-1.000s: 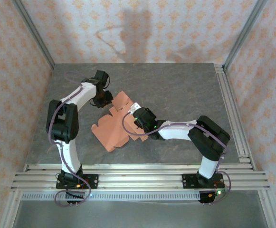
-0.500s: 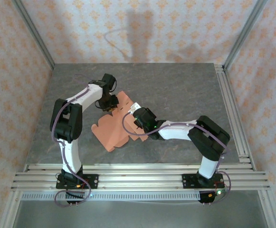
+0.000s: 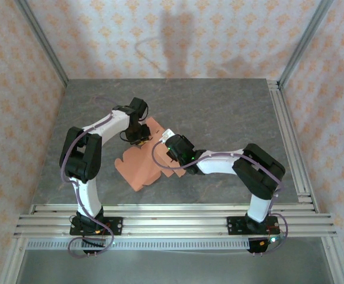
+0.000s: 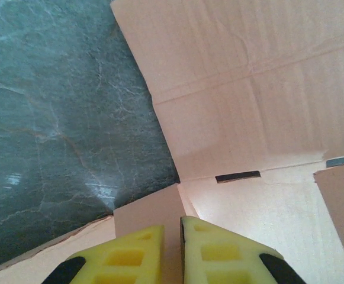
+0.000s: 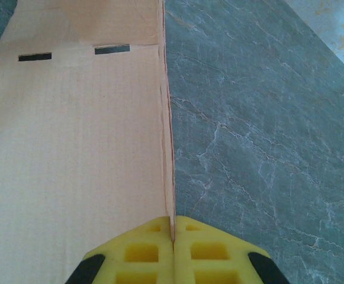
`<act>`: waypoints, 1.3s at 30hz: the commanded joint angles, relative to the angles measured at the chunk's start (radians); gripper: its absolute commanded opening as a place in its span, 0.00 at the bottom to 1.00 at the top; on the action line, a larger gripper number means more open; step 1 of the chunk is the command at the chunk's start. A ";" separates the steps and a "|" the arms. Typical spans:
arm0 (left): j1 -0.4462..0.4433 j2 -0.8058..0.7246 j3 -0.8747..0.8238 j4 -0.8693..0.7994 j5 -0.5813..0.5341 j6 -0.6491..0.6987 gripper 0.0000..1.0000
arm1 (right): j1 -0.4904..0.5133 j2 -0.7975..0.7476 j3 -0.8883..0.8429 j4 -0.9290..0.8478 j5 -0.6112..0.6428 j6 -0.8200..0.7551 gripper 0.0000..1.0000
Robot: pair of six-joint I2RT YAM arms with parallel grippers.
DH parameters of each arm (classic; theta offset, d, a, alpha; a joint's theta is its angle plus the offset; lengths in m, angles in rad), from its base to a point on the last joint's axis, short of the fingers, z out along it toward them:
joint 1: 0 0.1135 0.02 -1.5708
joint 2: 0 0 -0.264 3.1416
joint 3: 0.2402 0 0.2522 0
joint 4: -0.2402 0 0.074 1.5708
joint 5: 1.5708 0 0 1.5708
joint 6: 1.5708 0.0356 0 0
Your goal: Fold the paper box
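Marbled table [image 3: 231, 112]; paper box [image 3: 137, 168] under left fingers [image 4: 130, 257], pinched by right fingers [image 5: 142, 251].

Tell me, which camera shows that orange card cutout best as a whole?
The top external view: there the paper box lies on the table with nearly its whole notched outline in sight. The left wrist view gives a close patch of it with creases and two slots. The right wrist view gives one panel, its edge and two slots.
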 commanded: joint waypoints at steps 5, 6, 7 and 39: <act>-0.006 0.058 -0.039 0.070 0.039 -0.048 0.16 | -0.001 0.014 0.025 -0.010 0.010 0.017 0.00; -0.008 0.064 -0.042 0.079 0.043 -0.053 0.16 | -0.001 0.014 0.026 -0.010 0.010 0.016 0.00; -0.007 0.069 -0.042 0.082 0.043 -0.057 0.16 | -0.001 0.014 0.027 -0.010 0.009 0.017 0.00; 0.096 -0.451 -0.195 0.046 -0.115 -0.030 0.69 | -0.019 0.042 0.083 -0.182 -0.084 0.012 0.00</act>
